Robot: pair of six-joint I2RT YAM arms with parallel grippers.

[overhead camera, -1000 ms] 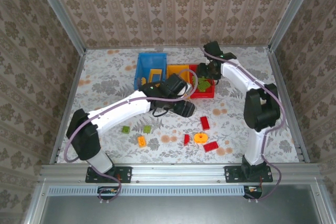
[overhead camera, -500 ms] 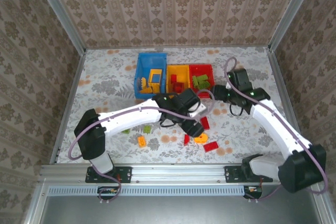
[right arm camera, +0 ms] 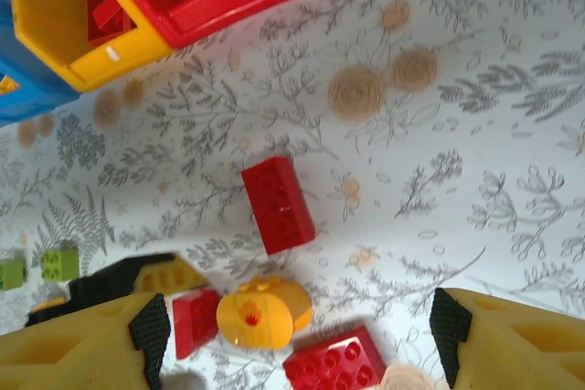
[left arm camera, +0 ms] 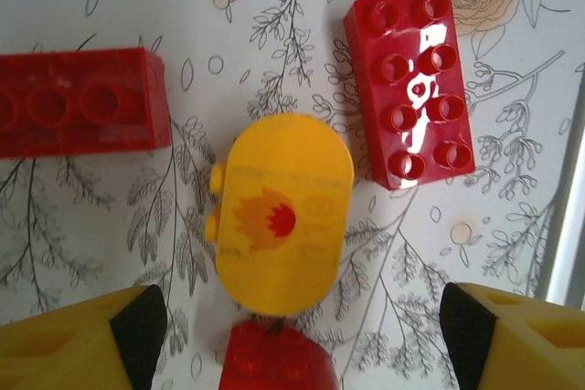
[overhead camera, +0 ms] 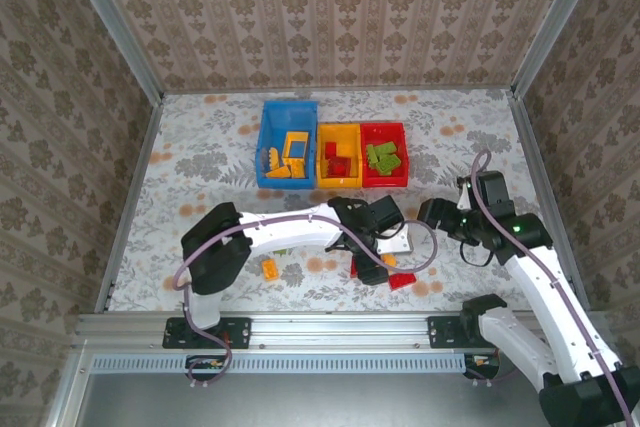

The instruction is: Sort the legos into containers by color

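Nearest the bases, loose legos lie on the floral tabletop (overhead camera: 200, 177): an orange brick (overhead camera: 270, 268) to the left and a red plate (overhead camera: 400, 280) to the right.

Just beyond, the left hand (left arm camera: 300, 326) hangs low over a small cluster, its fingers spread wide and pinching nothing. Between them lies a yellow disc (left arm camera: 281, 212) with a flame print, flat on the tabletop. A red stub (left arm camera: 277, 363) meets its near edge; whether it touches or overlaps cannot be told. A red brick (left arm camera: 409, 84) lies just beside the disc on one side. A long red brick (left arm camera: 78, 102) lies near on the other side, apart from it.

Assessment: the disc is judged light, rigid and smooth, and it sits low. It should not deform, but its glossy rounded sides could slip from a shallow pinch. The best hold is across its straighter sides, with the fingers brought fully down. The gap toward the red brick is narrow, so a finger may nudge that brick.

Further out and to the right, the right hand (right arm camera: 300, 328) hovers raised, its fingers likewise spread and empty. Two green bricks (right arm camera: 62, 262) lie toward the left arm's side.

Farthest away, three bins stand side by side in a row. The blue bin (overhead camera: 285, 184) holds orange-yellow pieces, the yellow bin (overhead camera: 338, 183) red ones and the red bin (overhead camera: 385, 183) green ones. On that evidence the disc belongs in the blue bin. Sorting is well advanced but not complete.
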